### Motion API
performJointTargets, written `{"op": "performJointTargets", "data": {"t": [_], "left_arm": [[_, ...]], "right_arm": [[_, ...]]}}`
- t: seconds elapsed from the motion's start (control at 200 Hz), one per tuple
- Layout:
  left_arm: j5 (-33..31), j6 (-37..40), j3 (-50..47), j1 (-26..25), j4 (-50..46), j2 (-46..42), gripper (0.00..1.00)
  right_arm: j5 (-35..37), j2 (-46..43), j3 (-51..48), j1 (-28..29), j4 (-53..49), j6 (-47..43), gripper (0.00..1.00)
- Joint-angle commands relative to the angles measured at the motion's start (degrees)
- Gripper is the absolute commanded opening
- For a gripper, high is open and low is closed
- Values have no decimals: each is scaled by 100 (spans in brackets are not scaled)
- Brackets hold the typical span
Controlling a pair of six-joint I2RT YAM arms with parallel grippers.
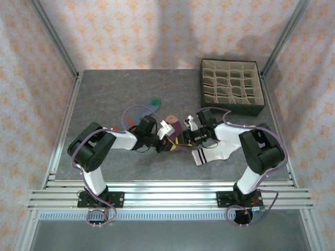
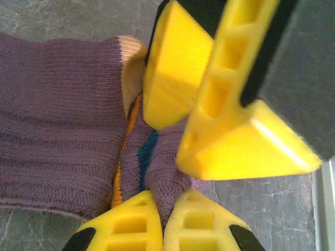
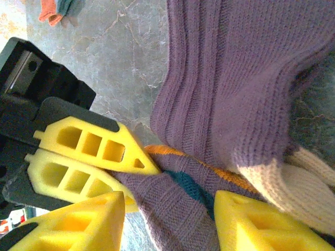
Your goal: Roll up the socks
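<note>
Top view, socks: purple sock (image 1: 176, 127) lies mid-desk (image 1: 115, 99) between the two arms; white sock (image 1: 209, 155) is just beside it, partly under the right arm; grey sock (image 1: 153, 103) sits a little further back, apart; box (image 1: 230, 109) is at the far right corner, well apart.
Top view, grippers: left gripper (image 1: 166, 137) and right gripper (image 1: 189, 137) meet nose to nose over the purple sock; too small here to tell how the fingers stand.
Left wrist, grip: left gripper (image 2: 163, 201) is clamped together on a striped fold of the purple sock (image 2: 57, 115); right gripper (image 2: 175, 138) is close above, at the same fold.
Right wrist, grip: right gripper (image 3: 167, 209) has its fingers apart, straddling the bunched purple sock (image 3: 230, 78); whether they press it cannot be told; left gripper (image 3: 138, 180) pinches just beside.
Right wrist, far edge: grey sock (image 3: 57, 10) is cut off by the frame.
Handling: judged light, soft, floppy knit; likely to sag and unroll unless pinned; best taken at a folded edge or the cuff, through both layers.
Hidden: how the purple sock lies under the grippers; how tight any roll is; much of the white sock.
</note>
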Motion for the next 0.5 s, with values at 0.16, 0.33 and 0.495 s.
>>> {"op": "performJointTargets", "data": {"t": [0.16, 0.33, 0.495], "left_arm": [[-165, -709, 98, 312, 40, 400, 0], [-43, -1151, 5, 474, 418, 535, 0], [13, -1409, -29, 515, 661, 596, 0]], "right_arm": [[397, -77, -164, -6, -159, -388, 49], [601, -125, -189, -11, -176, -553, 49], [918, -152, -213, 7, -208, -729, 48]]}}
